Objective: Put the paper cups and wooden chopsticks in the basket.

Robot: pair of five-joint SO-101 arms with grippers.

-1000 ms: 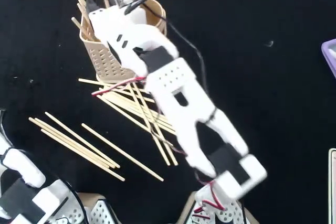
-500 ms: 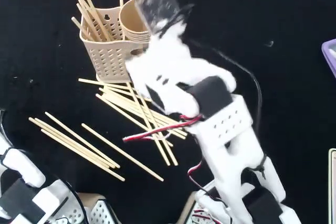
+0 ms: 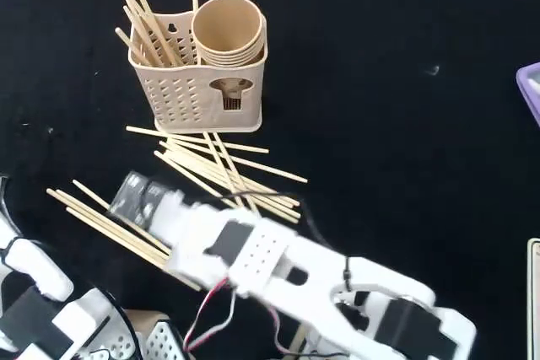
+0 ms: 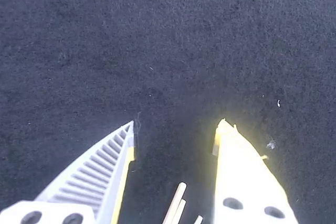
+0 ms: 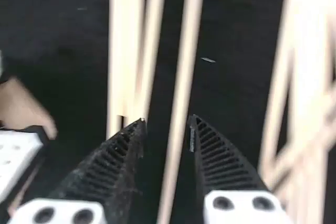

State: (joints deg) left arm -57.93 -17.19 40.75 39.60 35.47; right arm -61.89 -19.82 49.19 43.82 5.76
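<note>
Your right gripper (image 5: 165,121), lower left overhead, stands open around one chopstick (image 5: 188,51). Your left gripper (image 4: 175,124) gapes above the table (image 4: 157,35).

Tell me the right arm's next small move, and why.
Probably shut the right gripper: it is open, one chopstick runs between its fingers, and other chopsticks lie outside the basket.

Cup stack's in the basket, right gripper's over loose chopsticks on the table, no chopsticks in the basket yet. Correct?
One part's wrong: the basket already holds several chopsticks beside the cups, per the high view. Cups and right gripper are as you said.
</note>
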